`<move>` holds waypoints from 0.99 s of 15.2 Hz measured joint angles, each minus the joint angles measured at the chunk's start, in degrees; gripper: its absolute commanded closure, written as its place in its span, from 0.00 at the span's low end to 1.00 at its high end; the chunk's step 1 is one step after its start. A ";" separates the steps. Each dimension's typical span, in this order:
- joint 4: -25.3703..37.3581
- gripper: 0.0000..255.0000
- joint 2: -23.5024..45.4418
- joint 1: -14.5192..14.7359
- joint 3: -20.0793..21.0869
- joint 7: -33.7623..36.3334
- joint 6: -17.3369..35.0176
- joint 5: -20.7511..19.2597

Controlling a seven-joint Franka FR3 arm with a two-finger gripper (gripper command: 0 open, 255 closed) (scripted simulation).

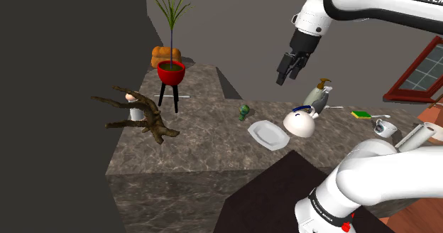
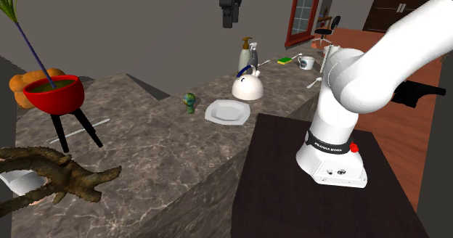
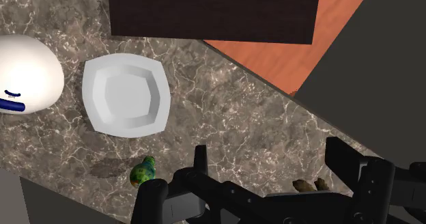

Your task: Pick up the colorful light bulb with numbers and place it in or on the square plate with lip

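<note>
The multicoloured light bulb [image 1: 243, 111] [image 3: 143, 172] lies on the dark marbled worktop [image 1: 206, 132], near one corner of the white square plate [image 1: 268, 134] [image 3: 126, 95] but not touching it. In the shoulder view it is on the plate's left. On the plate's other side, just beside it, sits a white dome with a blue mark [image 1: 299, 123] [image 3: 27, 72]. The end effector [image 1: 284, 79] [image 3: 270, 154] hangs high above the worktop, its two black fingers spread apart with nothing between them. In the shoulder view a red potted plant [image 1: 171, 73] and a gnarled branch [image 1: 142, 114] stand well to the left.
</note>
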 measured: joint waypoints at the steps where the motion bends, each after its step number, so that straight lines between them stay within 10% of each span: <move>1: 0.00 0.00 0.00 0.00 0.00 0.00 0.00 0.00; 15: -2.82 0.00 20.33 -3.59 -1.71 -0.71 21.35 -5.14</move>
